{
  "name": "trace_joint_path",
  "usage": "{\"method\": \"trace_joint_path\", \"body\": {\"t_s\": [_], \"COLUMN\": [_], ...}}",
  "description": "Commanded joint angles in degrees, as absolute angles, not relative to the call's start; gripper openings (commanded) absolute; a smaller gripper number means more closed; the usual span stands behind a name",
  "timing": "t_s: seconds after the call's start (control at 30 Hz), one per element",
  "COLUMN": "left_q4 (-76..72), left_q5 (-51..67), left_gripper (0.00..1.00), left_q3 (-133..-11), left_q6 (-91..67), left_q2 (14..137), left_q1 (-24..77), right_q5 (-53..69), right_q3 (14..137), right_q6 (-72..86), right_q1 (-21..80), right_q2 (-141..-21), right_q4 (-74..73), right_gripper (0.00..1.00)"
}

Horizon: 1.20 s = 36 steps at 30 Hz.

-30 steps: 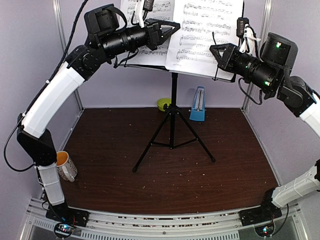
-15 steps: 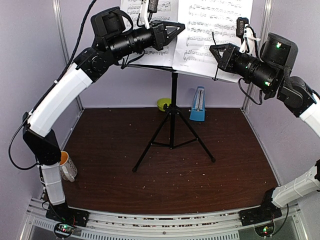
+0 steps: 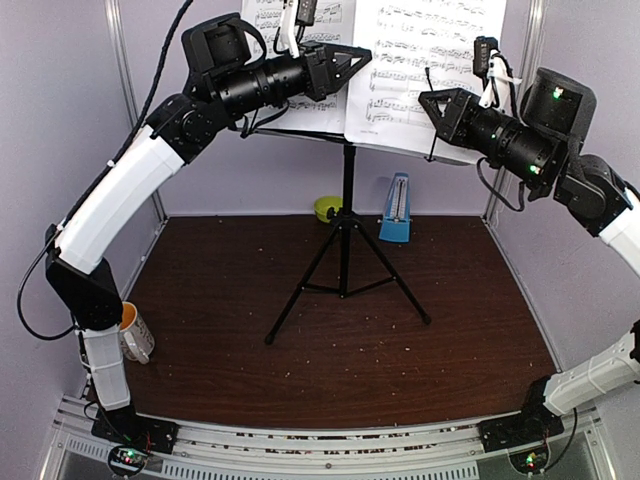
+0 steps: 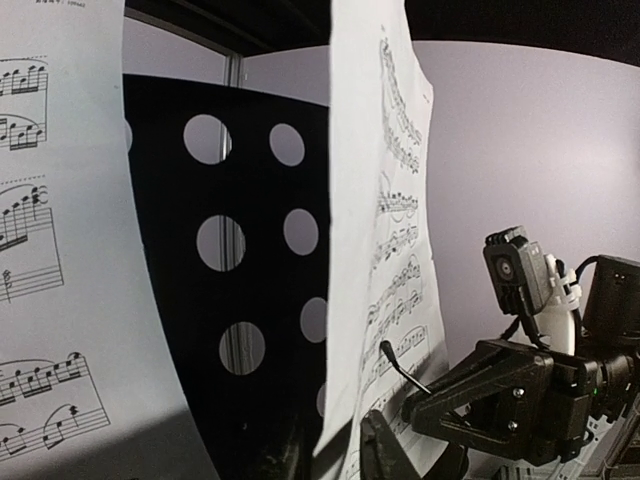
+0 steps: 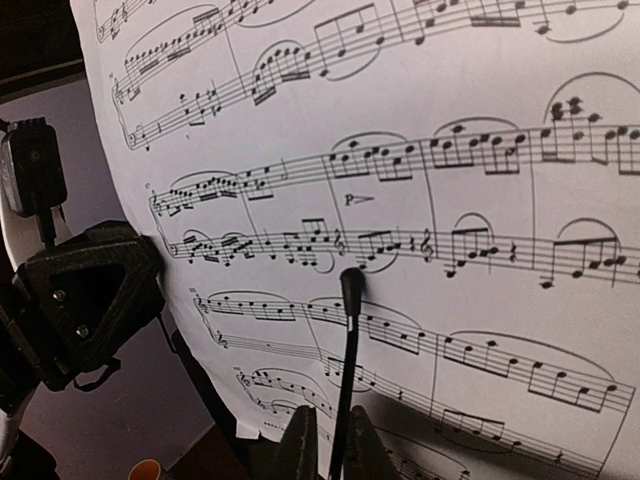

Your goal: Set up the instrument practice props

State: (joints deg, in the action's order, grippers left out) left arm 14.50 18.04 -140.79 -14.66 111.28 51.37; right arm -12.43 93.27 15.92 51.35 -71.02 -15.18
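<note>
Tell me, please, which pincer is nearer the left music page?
Left. The left pincer is by the left page's right edge; the right pincer faces the right page.

Both your arms reach up high, tips pointing at each other. Your left gripper [image 3: 363, 56] has its fingers slightly apart; your right gripper [image 3: 426, 100] is open just a crack.

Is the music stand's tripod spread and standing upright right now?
Spread and upright: the music stand's legs splay out on the table, and its pole is vertical.
</note>
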Motion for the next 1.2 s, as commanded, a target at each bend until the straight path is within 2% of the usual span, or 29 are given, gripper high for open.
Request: {"method": "trace_joint_path", "body": {"t_s": [0.0, 0.07, 0.3, 0.63, 0.87, 0.97, 1.17], "left_q4": [14.62, 14.72, 15.93, 17.69, 18.66, 19.29, 21.40], "left_q5": [16.72, 16.79, 16.78, 13.52, 10.92, 10.04, 9.80], "left_gripper": [0.24, 0.28, 0.41, 0.58, 0.67, 0.69, 0.74], "left_q3": [-142.00, -141.87, -141.86, -134.31, -125.68, -120.87, -109.78], "left_q6": [-13.01, -12.76, -11.62, -7.28, -5.38, -5.47, -11.27], "left_q2": [110.12, 109.81, 108.93, 100.73, 93.48, 89.85, 81.18], "left_q1": [51.59, 51.59, 51.59, 51.61, 51.60, 51.33, 47.81], "right_q5": [-11.52, -11.47, -11.39, -12.49, -11.87, -11.78, -13.00], "right_q3": [92.61, 92.72, 92.68, 92.05, 90.85, 90.00, 86.45], "right_q6": [16.41, 16.43, 16.69, 16.37, 14.69, 14.45, 14.71], "right_q1": [51.26, 51.24, 51.31, 51.25, 51.25, 51.24, 51.24], "right_q2": [-70.05, -70.05, -69.58, -65.32, -61.81, -59.92, -54.81], "right_q4": [-13.86, -13.81, -13.76, -14.96, -15.76, -17.04, -20.91], "right_gripper": [0.16, 0.22, 0.35, 0.47, 0.66, 0.80, 0.90]}}
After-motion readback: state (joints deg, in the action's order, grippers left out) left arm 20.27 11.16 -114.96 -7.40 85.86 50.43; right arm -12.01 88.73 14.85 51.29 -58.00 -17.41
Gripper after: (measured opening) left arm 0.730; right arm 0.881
